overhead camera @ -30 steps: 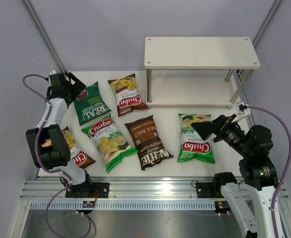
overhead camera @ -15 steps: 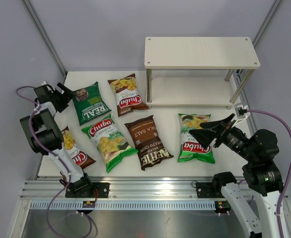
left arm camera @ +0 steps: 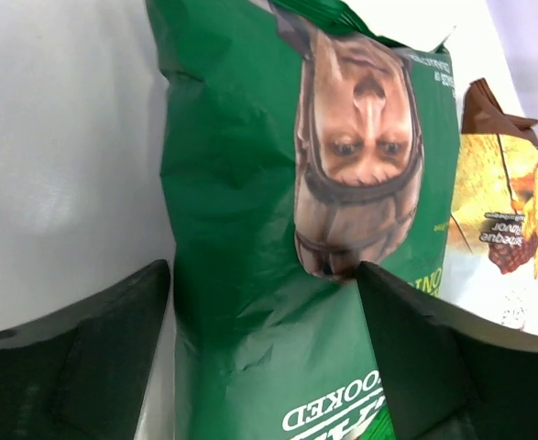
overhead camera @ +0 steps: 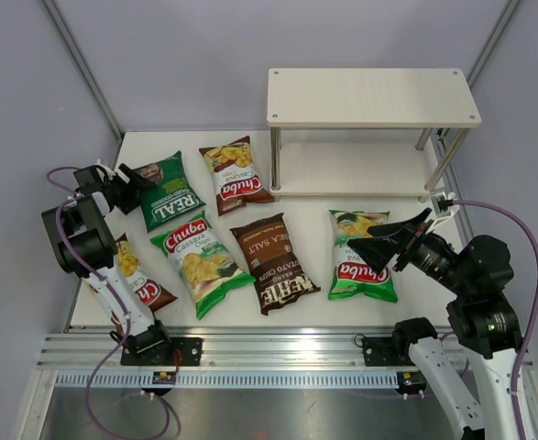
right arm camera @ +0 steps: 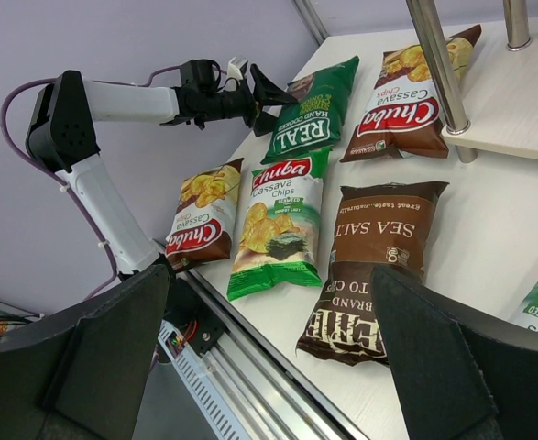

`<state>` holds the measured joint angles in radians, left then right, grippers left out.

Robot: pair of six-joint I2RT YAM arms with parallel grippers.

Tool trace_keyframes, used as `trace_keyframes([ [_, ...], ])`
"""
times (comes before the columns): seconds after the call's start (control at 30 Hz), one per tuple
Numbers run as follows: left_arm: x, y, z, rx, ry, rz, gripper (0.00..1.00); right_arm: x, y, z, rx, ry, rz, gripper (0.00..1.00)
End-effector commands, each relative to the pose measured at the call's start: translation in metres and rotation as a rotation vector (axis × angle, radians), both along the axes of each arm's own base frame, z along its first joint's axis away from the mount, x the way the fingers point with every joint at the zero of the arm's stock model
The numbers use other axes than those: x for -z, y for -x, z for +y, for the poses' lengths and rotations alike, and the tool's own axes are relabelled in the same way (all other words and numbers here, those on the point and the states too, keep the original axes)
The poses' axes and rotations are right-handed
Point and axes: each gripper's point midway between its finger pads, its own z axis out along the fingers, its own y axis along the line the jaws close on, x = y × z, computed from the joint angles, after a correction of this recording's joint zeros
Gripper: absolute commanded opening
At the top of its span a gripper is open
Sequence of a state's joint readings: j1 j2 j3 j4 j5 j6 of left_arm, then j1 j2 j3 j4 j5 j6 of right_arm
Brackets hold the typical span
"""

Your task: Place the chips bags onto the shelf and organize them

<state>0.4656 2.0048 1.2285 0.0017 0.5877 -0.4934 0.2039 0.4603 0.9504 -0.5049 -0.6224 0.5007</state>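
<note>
Six chips bags lie flat on the white table. The dark green REAL bag point(overhead camera: 170, 192) is at the back left. My left gripper point(overhead camera: 131, 179) is open and low at its left end; in the left wrist view the bag point(left arm camera: 278, 211) lies between the two spread fingers point(left arm camera: 76, 357). Also there are a brown-red Chuba bag point(overhead camera: 235, 176), a light green Chuba bag point(overhead camera: 200, 261), the Kettle bag point(overhead camera: 274, 262), a second light green Chuba bag point(overhead camera: 365, 266) and a second brown-red Chuba bag point(overhead camera: 142, 280), half hidden by the left arm. My right gripper point(overhead camera: 388, 243) is open, empty and held above the right Chuba bag. Both boards of the shelf point(overhead camera: 372, 96) are bare.
The shelf's silver legs point(overhead camera: 275, 160) stand close to the brown-red Chuba bag at the back. Grey walls close in the left, back and right sides. A metal rail point(overhead camera: 269, 353) runs along the near table edge. The left arm point(right arm camera: 131, 101) reaches along the left wall.
My left gripper has swung out to the left and then come in low to the REAL bag's left end. My right arm shifted slightly right, then held still.
</note>
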Motion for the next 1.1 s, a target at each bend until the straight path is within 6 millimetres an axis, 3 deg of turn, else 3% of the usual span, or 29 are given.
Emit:
trace_keyframes([
  [0.0, -0.001, -0.004, -0.006, 0.049, 0.021, -0.068, 0.81, -0.018, 0.001, 0.003, -0.025, -0.004, -0.062, 1.00],
  [0.17, -0.002, -0.003, -0.010, 0.053, 0.030, -0.111, 0.72, -0.017, -0.001, 0.003, -0.020, -0.005, -0.055, 0.99],
  [0.2, -0.004, -0.003, -0.010, 0.048, 0.025, -0.123, 0.60, -0.017, 0.000, 0.003, -0.019, -0.004, -0.054, 0.99],
  [0.3, -0.029, -0.009, -0.005, 0.006, 0.000, -0.194, 0.44, -0.017, -0.001, 0.003, -0.017, -0.009, -0.050, 1.00],
  [0.33, -0.046, -0.012, -0.005, -0.011, 0.008, -0.228, 0.34, -0.017, -0.002, 0.003, -0.016, -0.011, -0.048, 1.00],
  [0.43, -0.081, -0.020, -0.003, -0.048, 0.017, -0.318, 0.24, -0.017, -0.003, 0.003, -0.014, -0.021, -0.043, 0.99],
  [0.67, -0.130, -0.030, -0.005, -0.080, 0.082, -0.430, 0.06, -0.014, -0.007, 0.004, -0.005, -0.031, -0.030, 1.00],
  [0.77, -0.155, -0.030, -0.010, -0.085, 0.102, -0.488, 0.03, -0.011, -0.012, 0.004, -0.002, -0.037, -0.014, 0.99],
  [0.93, -0.229, -0.014, -0.023, -0.097, 0.122, -0.624, 0.00, -0.009, -0.020, 0.012, -0.035, -0.066, 0.018, 1.00],
  [0.97, -0.235, -0.008, -0.028, -0.098, 0.133, -0.629, 0.00, -0.011, -0.024, 0.014, -0.044, -0.084, 0.006, 0.99],
  [1.0, -0.260, 0.004, -0.035, -0.096, 0.129, -0.674, 0.00, -0.011, -0.026, 0.018, -0.060, -0.115, 0.033, 0.99],
  [1.07, -0.266, 0.017, -0.050, -0.111, 0.173, -0.664, 0.00, -0.011, -0.034, 0.028, -0.127, -0.156, 0.049, 0.99],
])
